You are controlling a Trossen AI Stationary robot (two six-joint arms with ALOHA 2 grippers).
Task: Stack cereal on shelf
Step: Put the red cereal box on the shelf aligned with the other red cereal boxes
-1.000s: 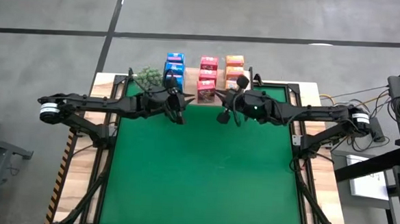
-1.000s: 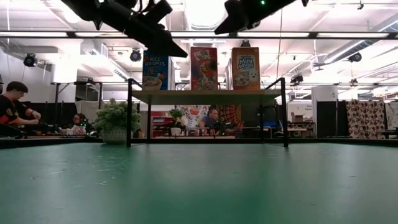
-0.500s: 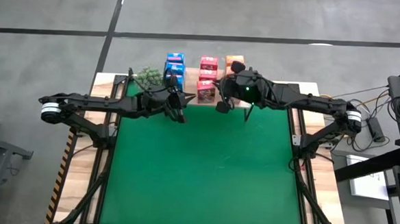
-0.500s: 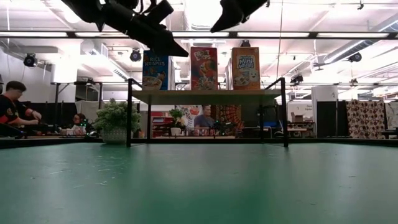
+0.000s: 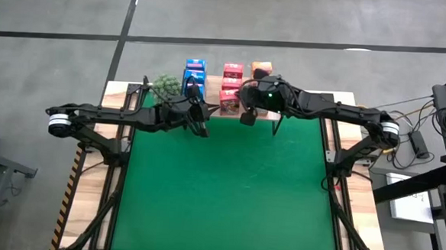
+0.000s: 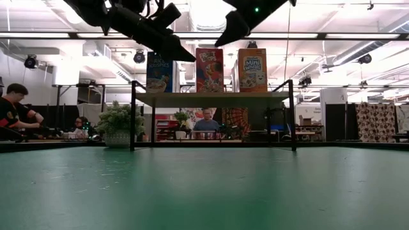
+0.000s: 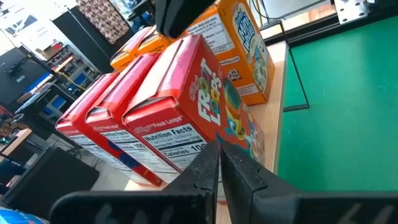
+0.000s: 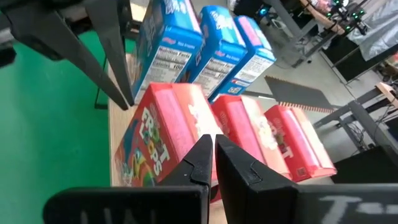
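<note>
The cereal stands in three rows on the wooden shelf (image 6: 211, 99) at the table's far edge: blue boxes (image 5: 195, 74), pink-red boxes (image 5: 231, 83) and orange boxes (image 5: 261, 67). My left gripper (image 5: 203, 130) is shut and hangs in the air just left of the front pink-red box (image 7: 186, 106), near the blue row. My right gripper (image 5: 245, 118) is shut too. It hovers a little above that same front pink-red box (image 8: 161, 134), with a small gap showing under its tip (image 6: 219, 43). Neither gripper has anything between its fingers.
A green leafy plant (image 5: 164, 85) stands at the shelf's left end, beside the left arm. The green mat (image 5: 227, 194) lies bare toward the near edge. The shelf's black legs (image 6: 133, 115) rise at the far edge. People (image 6: 13, 108) sit in the room beyond.
My right gripper has swung from over the mat toward the table's far edge and a little left, turning, and now hangs over the pink-red row on the shelf. My left arm has kept still. The boxes have not moved.
</note>
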